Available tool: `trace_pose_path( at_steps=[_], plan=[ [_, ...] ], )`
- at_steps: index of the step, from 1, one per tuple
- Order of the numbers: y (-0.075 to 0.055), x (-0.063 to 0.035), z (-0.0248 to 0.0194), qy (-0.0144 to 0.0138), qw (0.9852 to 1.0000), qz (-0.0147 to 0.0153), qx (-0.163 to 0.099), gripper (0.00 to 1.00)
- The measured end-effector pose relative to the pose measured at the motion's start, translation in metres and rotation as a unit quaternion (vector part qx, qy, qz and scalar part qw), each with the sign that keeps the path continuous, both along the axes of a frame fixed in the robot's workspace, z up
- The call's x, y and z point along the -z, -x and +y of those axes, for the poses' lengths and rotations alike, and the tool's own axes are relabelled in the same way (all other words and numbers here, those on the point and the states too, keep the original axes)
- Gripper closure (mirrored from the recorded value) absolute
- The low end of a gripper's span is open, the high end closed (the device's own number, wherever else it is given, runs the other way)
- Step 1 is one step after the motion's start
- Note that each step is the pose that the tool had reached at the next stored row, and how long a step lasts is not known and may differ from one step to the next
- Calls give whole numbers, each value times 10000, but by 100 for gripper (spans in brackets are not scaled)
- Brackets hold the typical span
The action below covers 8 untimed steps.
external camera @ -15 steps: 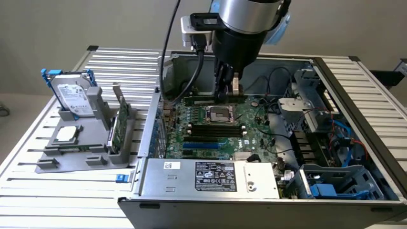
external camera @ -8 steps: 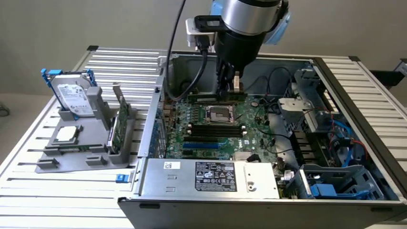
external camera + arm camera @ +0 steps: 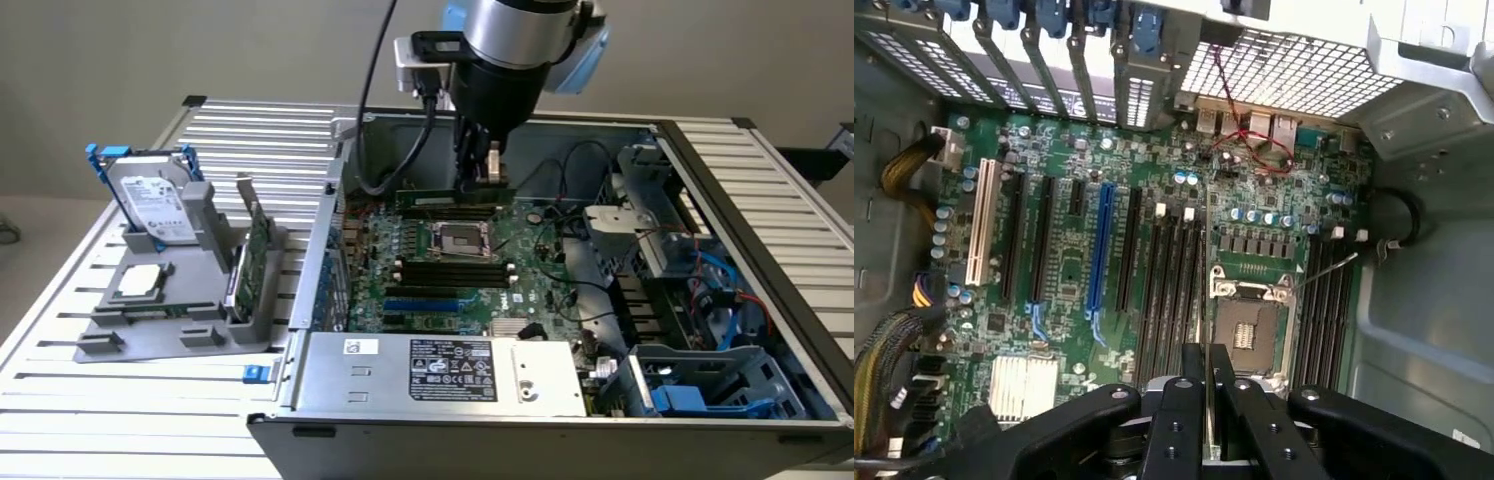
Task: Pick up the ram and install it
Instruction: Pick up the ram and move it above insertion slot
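1. One ram (image 3: 441, 191), a thin green stick lying level just beside the CPU socket (image 3: 461, 238), on the socket's far side in the exterior view, over the dark memory slots (image 3: 447, 211) there; whether it is seated or just above a slot, cannot tell.
2. Handling, my read: light and stiff; a bare board with small chips, so fragile under twist or side load; flat faces are smooth, likely to slip if pinched loosely; contact edge faces down toward the slot and should not be touched.
3. Where to hold, my read: across the two flat faces at the upper long edge, near the middle of its length, so it stays level and both ends meet the slot together.
4. Gripper (image 3: 483, 172) hangs straight down beside the CPU socket, tips at the ram's upper edge, a little off mid-length; fingers (image 3: 1189, 400) almost pressed together with a thin gap; looks like a pinch on the ram.
5. In the wrist view the gripper (image 3: 1206, 365) points just short of the CPU socket (image 3: 1249, 320).
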<state>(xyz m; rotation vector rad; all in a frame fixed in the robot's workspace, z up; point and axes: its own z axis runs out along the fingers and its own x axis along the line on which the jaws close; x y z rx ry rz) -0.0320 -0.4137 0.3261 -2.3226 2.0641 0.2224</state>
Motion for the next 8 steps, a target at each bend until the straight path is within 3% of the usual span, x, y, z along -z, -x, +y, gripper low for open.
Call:
trace_pose_path(
  at_steps=[2, 4, 8],
  plan=[
    [0, 0, 74, 72, 10000, 0, 0, 86],
    [-4, 0, 96, 120, 9999, 0, 7, 86],
    [-15, 0, 100, 140, 9998, 6, 113, 86]
  ],
)
